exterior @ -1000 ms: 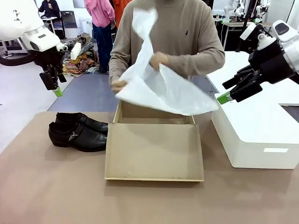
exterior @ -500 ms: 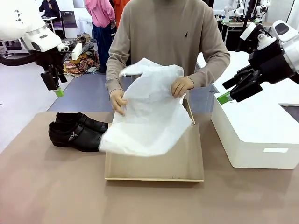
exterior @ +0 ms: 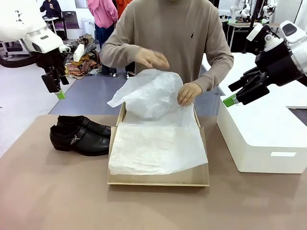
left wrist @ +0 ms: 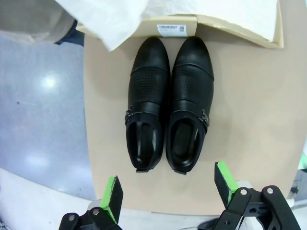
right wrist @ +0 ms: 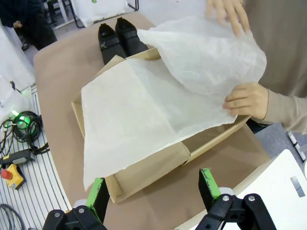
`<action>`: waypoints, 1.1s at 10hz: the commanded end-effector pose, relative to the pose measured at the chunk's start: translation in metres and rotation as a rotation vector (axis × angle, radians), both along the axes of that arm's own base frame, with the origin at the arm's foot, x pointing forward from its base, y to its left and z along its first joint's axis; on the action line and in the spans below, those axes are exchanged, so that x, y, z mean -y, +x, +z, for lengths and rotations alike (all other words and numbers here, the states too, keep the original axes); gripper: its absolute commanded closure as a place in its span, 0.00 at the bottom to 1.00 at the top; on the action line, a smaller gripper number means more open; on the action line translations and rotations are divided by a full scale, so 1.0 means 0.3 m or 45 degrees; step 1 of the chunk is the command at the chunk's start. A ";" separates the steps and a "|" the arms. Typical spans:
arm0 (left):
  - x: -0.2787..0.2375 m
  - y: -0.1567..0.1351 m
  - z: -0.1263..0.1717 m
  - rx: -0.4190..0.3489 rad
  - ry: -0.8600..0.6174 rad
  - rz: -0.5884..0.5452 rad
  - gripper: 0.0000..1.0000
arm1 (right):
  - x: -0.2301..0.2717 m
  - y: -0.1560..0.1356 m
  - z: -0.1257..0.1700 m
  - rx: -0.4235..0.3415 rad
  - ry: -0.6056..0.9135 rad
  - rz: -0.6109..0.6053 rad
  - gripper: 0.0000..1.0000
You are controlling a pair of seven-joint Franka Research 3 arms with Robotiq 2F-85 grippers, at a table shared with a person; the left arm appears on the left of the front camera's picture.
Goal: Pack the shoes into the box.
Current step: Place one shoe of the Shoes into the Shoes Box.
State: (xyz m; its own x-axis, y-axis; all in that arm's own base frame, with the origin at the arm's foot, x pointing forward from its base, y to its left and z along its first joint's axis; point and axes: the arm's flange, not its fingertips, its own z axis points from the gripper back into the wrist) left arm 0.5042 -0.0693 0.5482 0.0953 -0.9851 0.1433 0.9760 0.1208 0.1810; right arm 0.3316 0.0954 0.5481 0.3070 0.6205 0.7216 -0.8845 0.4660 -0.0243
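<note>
The brown worktop (exterior: 48, 191) runs across the front view, and at its far side a person in a beige sweater (exterior: 177, 33) leans over the middle of it. On the robot's right a large white block (exterior: 259, 139) stands on the worktop, just beside the box (exterior: 158, 181) but apart from it. The tan cardboard box lies open at the centre. Its near part looks like the flat lid folded down toward the robot, though the paper covers too much of it to be sure. A sheet of crinkled white tissue paper (exterior: 153, 148) spreads over the box and humps up at the far end. There one hand (exterior: 189, 92) of the person pinches its edge, while the other hand (exterior: 151, 58) hovers above the hump. The shoes (exterior: 79, 136), glossy and black, stand outside the box on the worktop at the robot's left. They sit side by side and touching, with the toes pointing at the box's side wall and ending just short of it. A small buckle strap crosses each one. The left gripper (exterior: 56, 88) hangs in the air above and behind the shoes, well apart from them. In its wrist view, its fingers (left wrist: 114, 191) are spread wide with nothing between them. The right gripper (exterior: 235, 93) is held above the white block, its green-padded fingers (right wrist: 207, 184) also wide apart and empty. A small white label (left wrist: 170, 28) sits on the box wall nearest the toes.
</note>
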 end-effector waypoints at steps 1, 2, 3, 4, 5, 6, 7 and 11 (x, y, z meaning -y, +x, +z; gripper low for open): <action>-0.010 0.028 -0.024 -0.022 0.030 -0.022 0.00 | 0.002 0.010 -0.002 0.012 0.022 0.027 0.00; -0.016 0.055 -0.054 -0.049 0.058 -0.021 0.00 | 0.002 0.010 -0.002 0.012 0.022 0.027 0.00; -0.025 0.087 -0.084 -0.052 0.089 -0.043 0.00 | 0.002 0.010 -0.002 0.012 0.022 0.027 0.00; -0.035 0.114 -0.111 -0.053 0.100 -0.071 0.00 | 0.002 0.010 -0.002 0.012 0.022 0.027 0.00; -0.048 0.142 -0.140 -0.056 0.096 -0.112 0.00 | 0.002 0.010 -0.002 0.012 0.022 0.027 0.00; -0.063 0.170 -0.173 -0.048 0.110 -0.117 0.00 | 0.002 0.010 -0.002 0.012 0.022 0.027 0.00; -0.076 0.198 -0.205 -0.061 0.107 -0.101 0.00 | 0.002 0.010 -0.002 0.012 0.022 0.027 0.00; -0.077 0.246 -0.277 -0.173 0.112 -0.072 0.00 | 0.002 0.010 -0.002 0.012 0.022 0.027 0.00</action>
